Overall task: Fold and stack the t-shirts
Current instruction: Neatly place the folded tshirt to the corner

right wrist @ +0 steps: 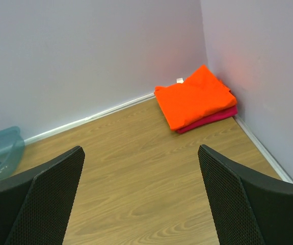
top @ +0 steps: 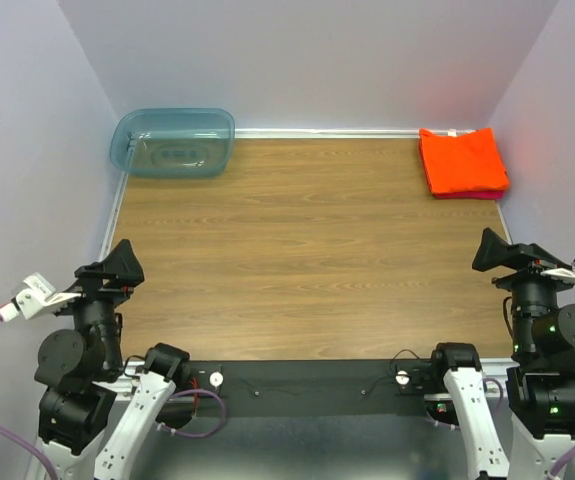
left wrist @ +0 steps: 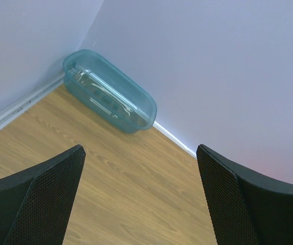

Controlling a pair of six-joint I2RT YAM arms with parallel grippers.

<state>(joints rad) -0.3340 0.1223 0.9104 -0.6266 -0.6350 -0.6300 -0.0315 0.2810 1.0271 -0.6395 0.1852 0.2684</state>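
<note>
Orange t-shirt (right wrist: 194, 97): soft matte knit cloth, bright and plain, folded to a flat rectangle with slightly rounded edges, lying in the far right corner of the table (top: 307, 250), close against both walls (top: 307, 60). Small white tag (right wrist: 180, 80) at its far edge, too small to read. Magenta t-shirt (right wrist: 213, 118): same soft cloth, folded, lying directly beneath the orange one and touching it, showing only as a narrow strip along the near edge. Table: smooth mid-brown wood-grain laminate, bordered by white trim (top: 327, 132) at the foot of the pale lilac walls. Tub (top: 172, 143): translucent blue-green plastic, oblong with rounded corners and a rolled rim, standing upright in the far left corner, well apart from the shirts; pale raised marks on its floor, perhaps moulded ribs or lettering, not legible. Left gripper (top: 119, 268): black, two broad fingers (left wrist: 44, 204) faced with a fine dimpled, mesh-like texture, spread wide apart and holding nothing, above the near left edge of the table. Right gripper (top: 497, 252): same build, fingers likewise spread wide and holding nothing, above the near right edge, well apart from the stacked shirts.
</note>
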